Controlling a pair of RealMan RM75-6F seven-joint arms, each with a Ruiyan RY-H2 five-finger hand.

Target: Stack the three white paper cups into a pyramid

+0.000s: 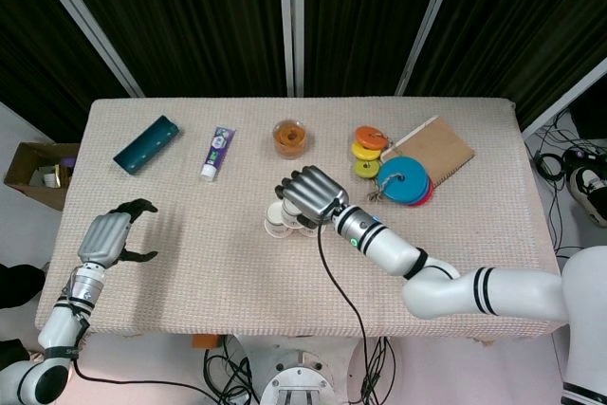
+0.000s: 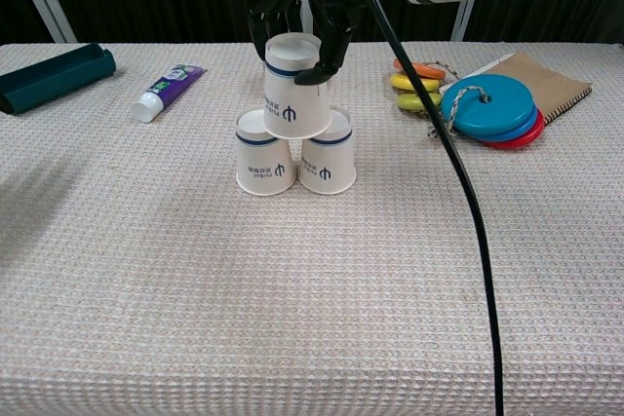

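On top of the two bottom cups (image 2: 292,165), my right hand (image 2: 304,17) fingers clamp the top cup (image 2: 293,87); next I must let go softly, while my left hand (image 1: 116,234) waits with fingers apart.

A table (image 1: 190,263) covered with a beige, waffle-textured cloth stands before a wall of dark, finely ribbed panels (image 1: 190,16) divided by pale slanted and upright struts (image 1: 292,16). The floor (image 1: 19,130) at the table's sides is light grey. A cardboard box (image 1: 24,168) sits on it at the left; black cables (image 1: 560,225) trail at the right, beside what may be a shoe (image 1: 590,187). Lighting is even.
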